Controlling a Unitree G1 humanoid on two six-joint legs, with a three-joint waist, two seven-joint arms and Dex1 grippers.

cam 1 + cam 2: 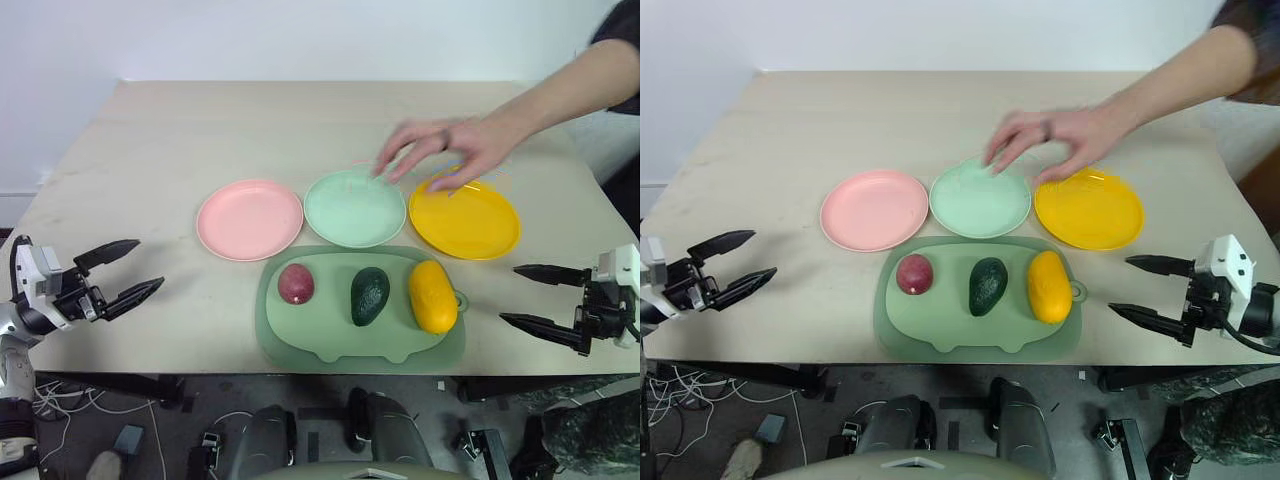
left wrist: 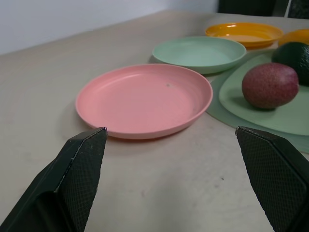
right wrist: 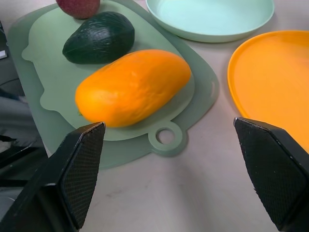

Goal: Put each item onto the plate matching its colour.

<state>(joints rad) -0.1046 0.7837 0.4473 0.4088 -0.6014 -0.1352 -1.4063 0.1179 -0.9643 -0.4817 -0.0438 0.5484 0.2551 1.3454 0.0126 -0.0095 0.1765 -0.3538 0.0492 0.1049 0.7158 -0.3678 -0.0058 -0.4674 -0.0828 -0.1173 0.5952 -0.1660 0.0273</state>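
Observation:
A dark red fruit (image 1: 296, 283), a dark green avocado (image 1: 369, 295) and a yellow-orange mango (image 1: 432, 296) lie in a row on a sage-green tray (image 1: 300, 345). Behind the tray stand a pink plate (image 1: 249, 219), a mint green plate (image 1: 354, 208) and a yellow-orange plate (image 1: 465, 220), all bare. My left gripper (image 1: 130, 271) hangs open at the table's left front edge, pointing toward the pink plate. My right gripper (image 1: 530, 297) is open at the right front edge, pointing at the mango (image 3: 133, 87).
A person's hand (image 1: 445, 150) and forearm reach in from the back right, hovering over the mint green and yellow-orange plates. The beige table (image 1: 180, 130) stretches bare behind the plates. Cables lie on the floor below the front edge.

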